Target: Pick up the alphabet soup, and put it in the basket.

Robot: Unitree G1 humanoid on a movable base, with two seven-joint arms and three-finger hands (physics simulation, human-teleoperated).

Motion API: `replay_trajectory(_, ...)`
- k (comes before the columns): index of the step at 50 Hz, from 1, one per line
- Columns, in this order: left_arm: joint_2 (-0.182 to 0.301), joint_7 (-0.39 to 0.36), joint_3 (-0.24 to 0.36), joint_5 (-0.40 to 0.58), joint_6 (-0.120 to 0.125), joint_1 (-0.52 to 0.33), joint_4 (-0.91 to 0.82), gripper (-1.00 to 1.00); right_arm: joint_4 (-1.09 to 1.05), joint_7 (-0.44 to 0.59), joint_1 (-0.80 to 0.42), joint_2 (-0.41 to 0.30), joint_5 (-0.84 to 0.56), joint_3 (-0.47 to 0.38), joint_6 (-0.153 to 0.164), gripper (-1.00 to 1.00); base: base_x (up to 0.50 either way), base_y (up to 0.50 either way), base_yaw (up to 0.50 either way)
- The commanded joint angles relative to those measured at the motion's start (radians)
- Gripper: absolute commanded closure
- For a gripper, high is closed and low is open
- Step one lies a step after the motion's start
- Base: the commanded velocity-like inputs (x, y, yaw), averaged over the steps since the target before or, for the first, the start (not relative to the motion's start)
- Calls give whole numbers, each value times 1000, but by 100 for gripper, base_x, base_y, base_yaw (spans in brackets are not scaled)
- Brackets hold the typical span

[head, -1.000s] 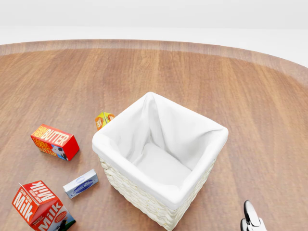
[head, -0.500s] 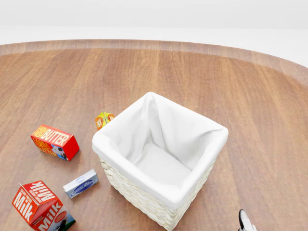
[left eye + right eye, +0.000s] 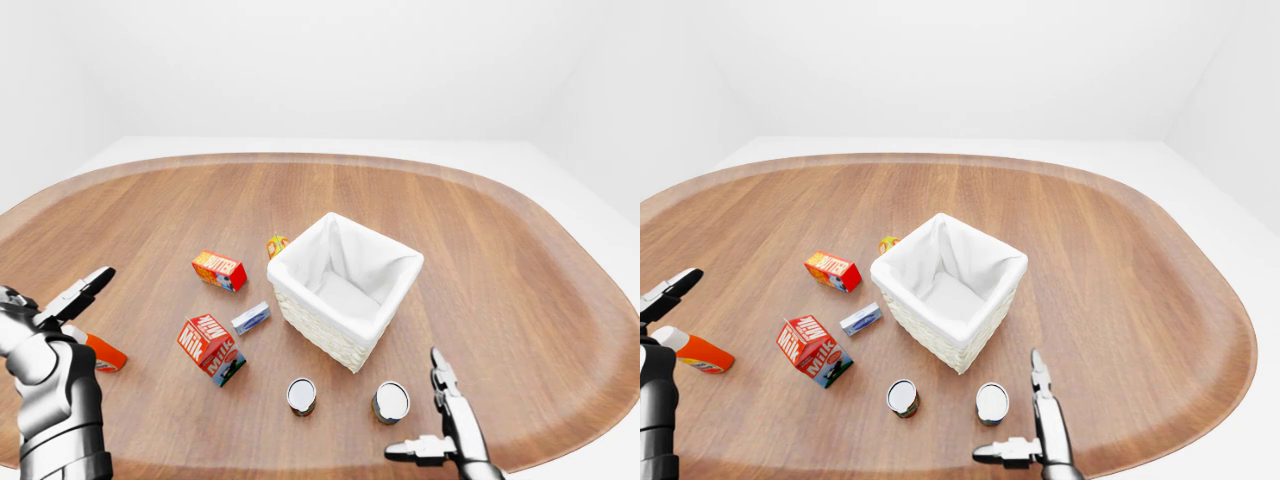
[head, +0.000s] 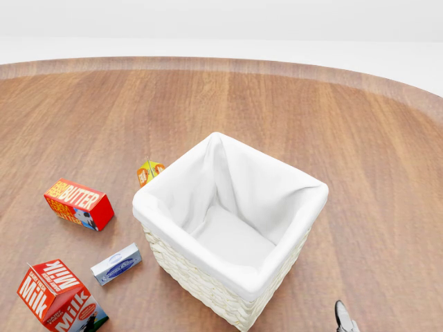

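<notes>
Two cans (image 3: 302,396) (image 3: 391,402) stand near the desk (image 3: 520,300) edge below the basket (image 3: 345,290); can't tell which is soup; right robot hand (image 3: 443,425) open beside the right-hand can, fingertip sliding lower in head view, so reach still underway; left robot hand (image 3: 75,297) open, idle.
</notes>
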Motion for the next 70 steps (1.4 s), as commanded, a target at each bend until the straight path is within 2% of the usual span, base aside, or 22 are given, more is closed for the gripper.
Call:
replay_trajectory(1, -2, -2, -1, 2, 0, -2, 8, -100, 20, -25, -31, -4, -34, 20, 0, -100, 0, 0, 0)
replay_trajectory(25, -1, -2, 2, 0, 0, 4, -8, -100, 185, -96, -121, -31, -62, 71, 0, -100, 0, 0, 0)
replay_trajectory(29, -1, -11, -4, 3, 0, -9, 37, -100, 217, -100, -138, -33, -63, 70, 0, -100, 0, 0, 0)
replay_trajectory(48, -1, 3, 2, 1, 0, 8, -25, -100, 307, -95, -202, -29, -64, 49, 0, -100, 0, 0, 0)
replay_trajectory(70, -2, -6, -4, 3, 0, 0, 14, -100, 360, -123, -249, -25, -108, 57, 0, -100, 0, 0, 0)
